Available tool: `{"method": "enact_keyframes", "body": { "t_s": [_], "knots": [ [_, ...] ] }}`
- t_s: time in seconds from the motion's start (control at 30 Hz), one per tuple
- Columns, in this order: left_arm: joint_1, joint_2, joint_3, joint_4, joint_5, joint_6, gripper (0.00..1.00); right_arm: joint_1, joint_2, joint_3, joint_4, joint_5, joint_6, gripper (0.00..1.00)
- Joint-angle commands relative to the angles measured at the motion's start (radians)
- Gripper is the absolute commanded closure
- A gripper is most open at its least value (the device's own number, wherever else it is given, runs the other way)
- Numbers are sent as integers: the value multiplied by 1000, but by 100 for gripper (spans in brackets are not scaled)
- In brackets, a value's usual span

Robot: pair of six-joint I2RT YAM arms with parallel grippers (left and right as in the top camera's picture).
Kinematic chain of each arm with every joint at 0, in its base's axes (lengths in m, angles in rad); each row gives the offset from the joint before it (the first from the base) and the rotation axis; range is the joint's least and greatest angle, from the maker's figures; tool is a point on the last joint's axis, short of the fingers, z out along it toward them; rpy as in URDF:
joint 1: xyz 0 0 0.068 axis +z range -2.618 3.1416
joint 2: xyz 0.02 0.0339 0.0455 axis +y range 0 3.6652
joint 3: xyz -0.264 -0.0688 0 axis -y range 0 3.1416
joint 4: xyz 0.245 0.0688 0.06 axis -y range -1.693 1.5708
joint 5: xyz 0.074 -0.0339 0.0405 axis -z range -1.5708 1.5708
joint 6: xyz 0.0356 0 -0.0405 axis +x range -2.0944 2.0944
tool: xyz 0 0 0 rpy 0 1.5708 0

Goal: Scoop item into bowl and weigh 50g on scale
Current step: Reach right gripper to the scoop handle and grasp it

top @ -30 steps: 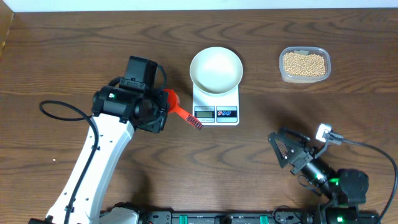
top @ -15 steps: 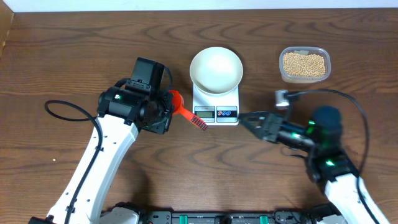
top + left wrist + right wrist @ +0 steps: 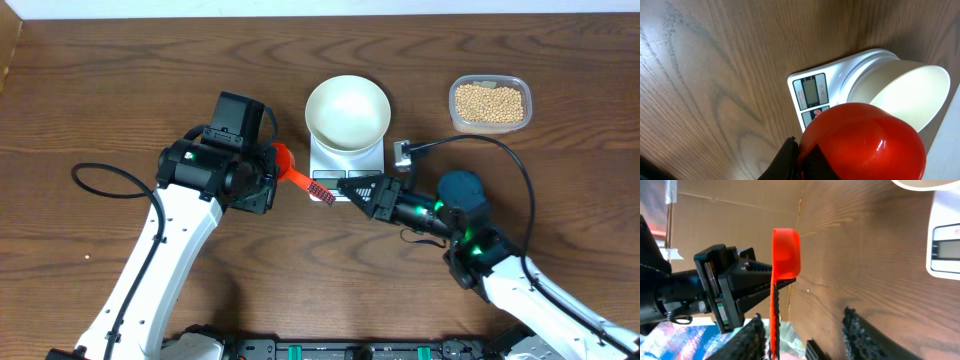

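My left gripper (image 3: 266, 168) is shut on a red scoop (image 3: 285, 164) just left of the scale (image 3: 348, 172). In the left wrist view the scoop's cup (image 3: 862, 137) fills the lower frame above my gripper (image 3: 799, 150). The scoop's ribbed handle (image 3: 316, 194) points toward my right gripper (image 3: 350, 187), which is open just short of its end. In the right wrist view the handle (image 3: 774, 325) shows between the jaws, close to the left finger (image 3: 752, 337). The white bowl (image 3: 347, 110) sits on the scale. The beans (image 3: 489, 103) lie in a clear tub at the back right.
The clear tub (image 3: 455, 112) stands right of the scale near the table's far edge. A black cable (image 3: 105, 178) loops on the table left of my left arm. Another cable (image 3: 500, 160) arcs over my right arm.
My right arm has swung from the front right corner to the scoop's handle, and its jaws have narrowed. My left arm shifted slightly right with the scoop.
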Motion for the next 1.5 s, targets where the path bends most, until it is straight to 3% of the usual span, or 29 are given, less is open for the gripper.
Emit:
{"method": "enact_keyframes", "body": {
  "t_s": [0.0, 0.27, 0.7, 0.87, 1.07, 1.47],
  "knots": [
    [-5, 13, -4, -3, -24, -17, 93, 40, 11, 18, 51, 50, 5, 58],
    [-43, 63, -4, -3, -24, -60, 93, 54, 11, 18, 84, 54, 8, 69],
    [-84, 107, -4, 10, -24, -87, 93, 87, 11, 18, -44, 129, 26, 73],
    [-84, 107, -4, 16, -24, -87, 93, 92, 11, 18, -43, 129, 53, 66],
    [-85, 107, -4, 16, -24, -87, 93, 110, 11, 18, -40, 148, 67, 65],
    [-96, 107, -4, 16, -24, -87, 93, 119, 11, 18, -41, 166, 62, 74]
  ]
}}
